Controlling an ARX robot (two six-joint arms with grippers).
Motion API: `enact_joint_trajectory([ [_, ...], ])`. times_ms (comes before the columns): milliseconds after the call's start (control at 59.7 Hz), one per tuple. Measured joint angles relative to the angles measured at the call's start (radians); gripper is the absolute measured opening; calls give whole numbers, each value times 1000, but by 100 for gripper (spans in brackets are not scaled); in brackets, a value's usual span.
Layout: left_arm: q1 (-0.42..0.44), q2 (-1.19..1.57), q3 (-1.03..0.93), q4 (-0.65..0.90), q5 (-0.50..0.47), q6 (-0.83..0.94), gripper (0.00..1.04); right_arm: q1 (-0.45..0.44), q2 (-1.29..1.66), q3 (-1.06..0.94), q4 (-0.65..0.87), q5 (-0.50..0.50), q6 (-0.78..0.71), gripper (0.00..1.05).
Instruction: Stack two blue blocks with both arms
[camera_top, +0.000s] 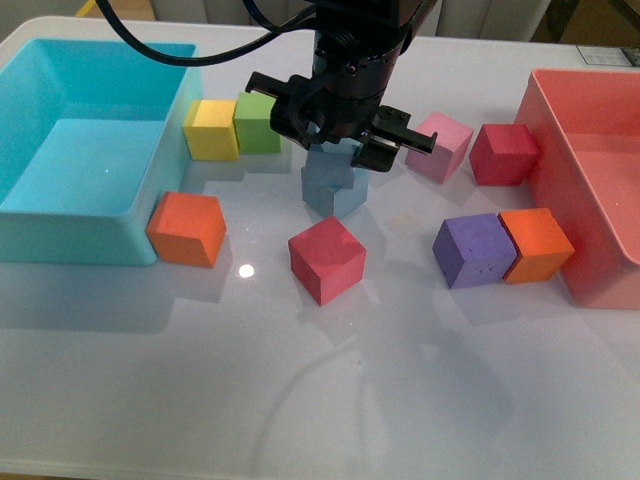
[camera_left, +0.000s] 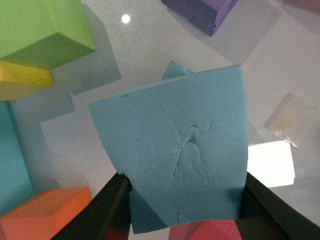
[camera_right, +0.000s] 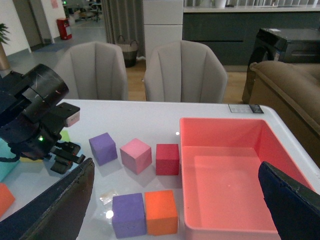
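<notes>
Foam blue block (camera_left: 170, 145), creased, judged light and soft; left tool (camera_left: 185, 200) clamps its opposite faces. Right tool (camera_right: 175, 167) gapes, empty.

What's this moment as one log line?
stage: stacking | left gripper: shut on upper blue block | lower blue block: beneath | right gripper: open, empty

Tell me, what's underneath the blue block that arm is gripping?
A second blue block; much of its sides shows. The held blue block in the left gripper covers the rest, including whether they touch.
</notes>
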Motion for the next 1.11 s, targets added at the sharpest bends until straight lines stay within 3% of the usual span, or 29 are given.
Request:
enact_joint_trajectory([
  [167,2,-9,-48,23,-6,-3,94,0,0,0,0,0,0,96],
  [201,3,-12,-58,27,-7,-3,98,0,0,0,0,0,0,96],
  [519,7,-159,-203,90,-6,-22,96,0,0,0,0,0,0,96],
  [787,19,-448,-528,259,31,-84,96,0,0,0,0,0,0,96],
  [1105,166,-881,-954,431,31,-146,96,0,0,0,0,0,0,96],
])
